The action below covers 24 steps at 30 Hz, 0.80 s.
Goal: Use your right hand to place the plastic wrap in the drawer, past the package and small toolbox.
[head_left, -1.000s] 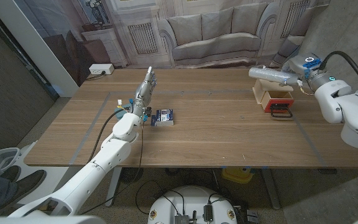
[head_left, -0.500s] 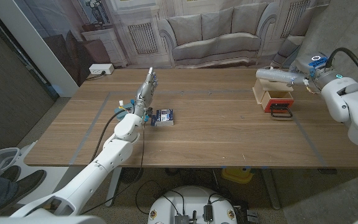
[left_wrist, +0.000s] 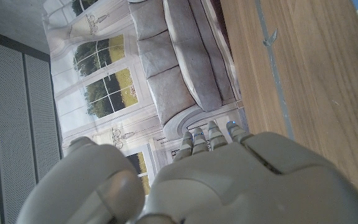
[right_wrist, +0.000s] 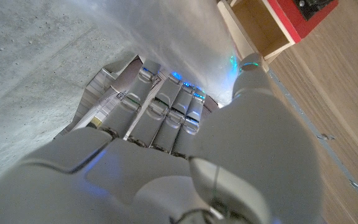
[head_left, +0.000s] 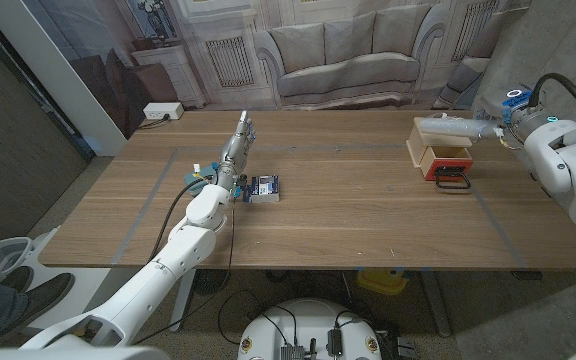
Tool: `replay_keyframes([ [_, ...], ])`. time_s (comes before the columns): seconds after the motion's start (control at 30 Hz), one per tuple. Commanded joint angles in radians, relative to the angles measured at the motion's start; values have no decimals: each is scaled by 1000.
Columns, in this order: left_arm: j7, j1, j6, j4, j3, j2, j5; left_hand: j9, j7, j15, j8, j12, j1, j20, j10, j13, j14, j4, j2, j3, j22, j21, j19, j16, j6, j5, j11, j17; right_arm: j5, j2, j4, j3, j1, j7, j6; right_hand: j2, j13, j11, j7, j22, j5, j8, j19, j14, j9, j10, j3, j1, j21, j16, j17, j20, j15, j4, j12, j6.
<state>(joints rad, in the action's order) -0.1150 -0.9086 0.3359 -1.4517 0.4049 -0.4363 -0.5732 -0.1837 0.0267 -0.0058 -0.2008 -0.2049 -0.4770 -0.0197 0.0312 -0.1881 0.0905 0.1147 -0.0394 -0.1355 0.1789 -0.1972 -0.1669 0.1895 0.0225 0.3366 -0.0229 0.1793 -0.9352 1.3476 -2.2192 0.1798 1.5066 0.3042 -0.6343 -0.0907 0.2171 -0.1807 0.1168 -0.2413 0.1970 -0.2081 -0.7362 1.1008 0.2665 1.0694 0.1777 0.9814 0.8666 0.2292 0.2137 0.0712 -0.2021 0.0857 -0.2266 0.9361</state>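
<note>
Right hand [head_left: 501,122] fingers wrapped around long clear plastic wrap roll [head_left: 448,127] — above open wooden drawer [head_left: 440,156], not yet lowered in.

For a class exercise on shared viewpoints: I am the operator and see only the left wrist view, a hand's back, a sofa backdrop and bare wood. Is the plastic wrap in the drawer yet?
Observer: Not yet. In the head view the right hand holds the plastic wrap above the wooden drawer.
Operator: What else is near the drawer?
Observer: A red front panel with a black handle sits at the drawer's near side.
Operator: And my left hand?
Observer: The left hand stands with its fingers pointing away from the robot, holding nothing, beside a small blue and white package.
</note>
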Motion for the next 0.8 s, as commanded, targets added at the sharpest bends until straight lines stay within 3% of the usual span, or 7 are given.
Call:
replay_keyframes([
  [0.03,13,14,13,26,7,15,-3,-5,5,-1,2,0,-3,-2,1,-3,8,2,-8,-7,5,-4,-15,-2,-5,7,-7,4,-153,-144,-23,107,40,131,105,255,0,-6,76,3,2,-3,8,-1,5,2,-4,256,13,-2,3,143,-34,-3,-5,73],
  [0.43,24,26,17,48,15,24,-4,-5,5,1,2,0,-3,-3,0,-3,8,2,-9,-9,5,-4,-16,-2,-5,7,-4,4,-253,-223,-22,114,-2,217,205,254,1,-6,79,15,1,-4,22,-2,6,3,-6,260,43,-1,4,142,-35,-4,-6,75],
  [0.8,17,18,18,46,13,24,-4,-5,7,1,1,0,-4,-3,1,-3,8,2,-10,-12,5,-4,-16,-1,-6,7,-7,4,-312,-246,-7,117,-37,273,279,254,1,-7,80,24,2,-3,32,-4,5,1,-8,261,59,-1,4,142,-35,-6,-6,76],
])
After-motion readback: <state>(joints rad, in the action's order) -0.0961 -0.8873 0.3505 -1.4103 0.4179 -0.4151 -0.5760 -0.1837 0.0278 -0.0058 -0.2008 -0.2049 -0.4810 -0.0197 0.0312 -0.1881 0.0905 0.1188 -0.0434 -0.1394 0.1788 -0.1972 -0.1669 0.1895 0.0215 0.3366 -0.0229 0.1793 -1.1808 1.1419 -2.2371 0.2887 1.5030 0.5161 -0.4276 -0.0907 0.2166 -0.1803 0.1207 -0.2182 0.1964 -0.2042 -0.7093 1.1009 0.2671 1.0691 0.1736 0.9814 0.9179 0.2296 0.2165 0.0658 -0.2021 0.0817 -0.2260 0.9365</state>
